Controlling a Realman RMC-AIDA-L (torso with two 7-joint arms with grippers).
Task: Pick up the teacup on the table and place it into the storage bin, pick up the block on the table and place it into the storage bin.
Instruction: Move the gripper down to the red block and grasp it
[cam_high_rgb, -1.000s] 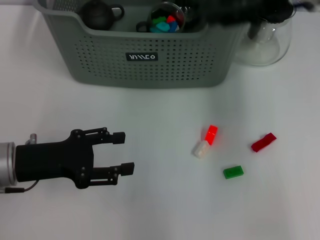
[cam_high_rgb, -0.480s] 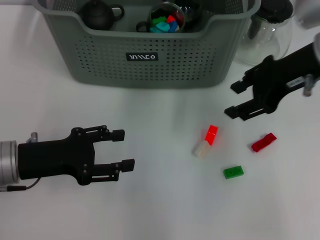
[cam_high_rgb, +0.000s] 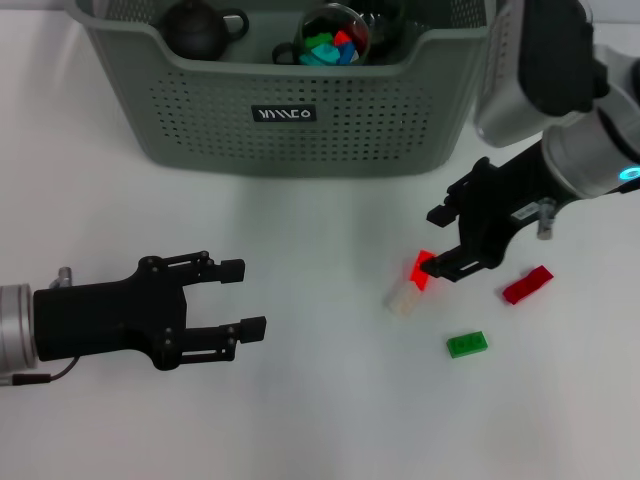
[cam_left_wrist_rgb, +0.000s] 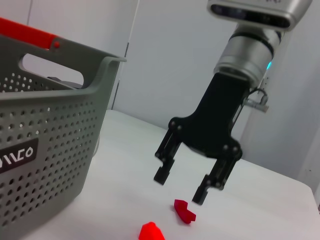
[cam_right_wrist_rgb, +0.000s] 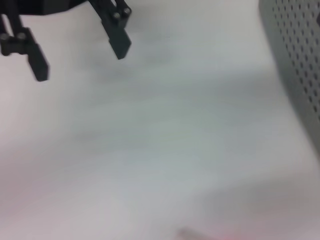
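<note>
The right gripper (cam_high_rgb: 440, 241) is down low over the white table (cam_high_rgb: 320, 420), jaws spread wide and holding nothing, with its nearer fingertip just at the edge of the bright red block (cam_high_rgb: 423, 268); from the left wrist view the fingers look to hang a little above the surface, not yet around anything. That red block lies touching a small white block (cam_high_rgb: 401, 299), with a darker red block (cam_high_rgb: 527, 285) off to the right and a green block (cam_high_rgb: 467, 344) nearer the robot, all loose on the table. The storage bin (cam_high_rgb: 290, 120) stands at the far side, and a glass teacup (cam_high_rgb: 333, 35) already sits inside it with coloured pieces in it, next to a dark teapot (cam_high_rgb: 196, 28), so I'd judge the cup part done and the block pick-up the step in hand. The next move, as I read it, calls for centring the open jaws over one block, most likely the bright red one, dropping the last bit and closing without dragging the white one along. The left gripper (cam_high_rgb: 240, 298) rests out over the table on the robot's left, well apart from the blocks, fingers parted and empty, seemingly idle
</note>
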